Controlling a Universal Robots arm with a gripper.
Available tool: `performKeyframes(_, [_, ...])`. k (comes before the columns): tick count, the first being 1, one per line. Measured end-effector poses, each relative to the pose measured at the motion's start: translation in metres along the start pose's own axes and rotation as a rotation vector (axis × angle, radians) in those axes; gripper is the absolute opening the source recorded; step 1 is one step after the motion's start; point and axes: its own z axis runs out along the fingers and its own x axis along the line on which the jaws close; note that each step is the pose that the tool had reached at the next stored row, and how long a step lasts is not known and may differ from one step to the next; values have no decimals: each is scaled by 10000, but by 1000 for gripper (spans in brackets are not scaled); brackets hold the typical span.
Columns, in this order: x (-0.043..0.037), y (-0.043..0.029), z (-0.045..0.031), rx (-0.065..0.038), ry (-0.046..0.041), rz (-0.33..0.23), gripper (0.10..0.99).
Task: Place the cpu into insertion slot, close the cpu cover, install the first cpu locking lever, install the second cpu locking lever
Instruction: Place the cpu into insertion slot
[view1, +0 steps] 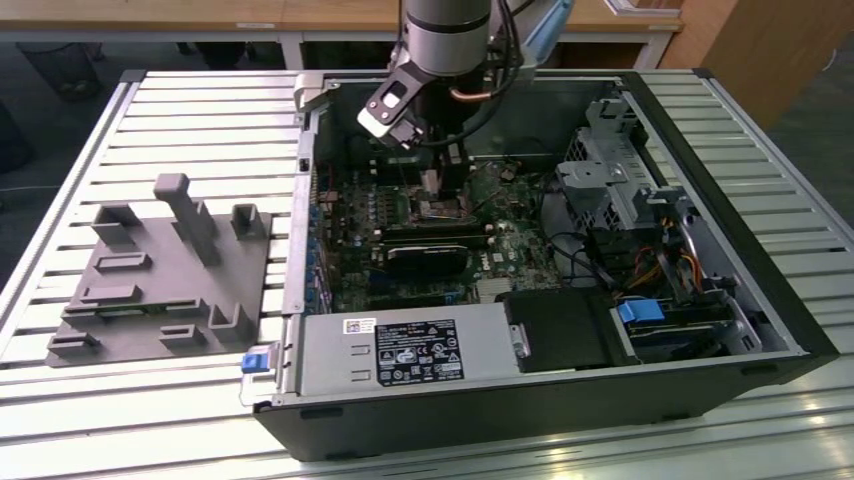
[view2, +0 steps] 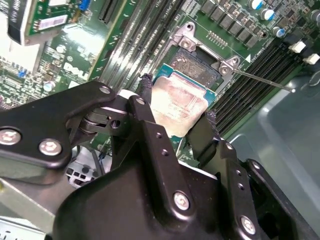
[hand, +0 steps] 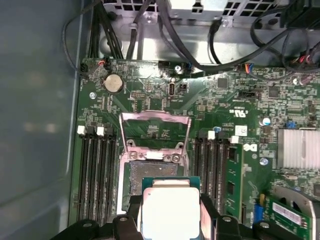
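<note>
Exterior view: gripper (view1: 434, 185) at twelve o'clock of the black block (view1: 427, 258). First wrist view: it pinches the cpu (hand: 170, 212) over the insertion slot (hand: 134, 175) — cpu cover (hand: 155, 116) open, nothing placed yet.

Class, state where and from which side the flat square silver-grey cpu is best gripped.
Pinch the flat silver-grey cpu by two opposite edges, coming square to its metal top; it is thin and flat, as the black gripper holds it.

A grey fixture (view1: 167, 280) sits beside the open computer case (view1: 534, 420).
</note>
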Motion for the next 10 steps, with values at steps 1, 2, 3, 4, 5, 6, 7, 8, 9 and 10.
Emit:
performKeyframes(1, [15, -1, 13, 0, -2, 18, 541])
performKeyframes(2, [29, -2, 29, 0, -4, 50, 541])
performKeyframes(3, [42, -2, 46, 0, -7, 82, 541])
performKeyframes(4, [60, -3, 66, -1, -11, 114, 541])
performKeyframes(5, [74, -4, 84, -2, -15, 129, 541])
performKeyframes(6, [86, -5, 103, -3, -15, 135, 541])
performKeyframes(7, [93, -6, 119, -4, -13, 138, 541])
performKeyframes(8, [96, -6, 128, -3, -15, 138, 541])
performKeyframes(9, [97, -6, 134, -2, -16, 137, 541])
performKeyframes(10, [97, -6, 139, -3, -15, 138, 541])
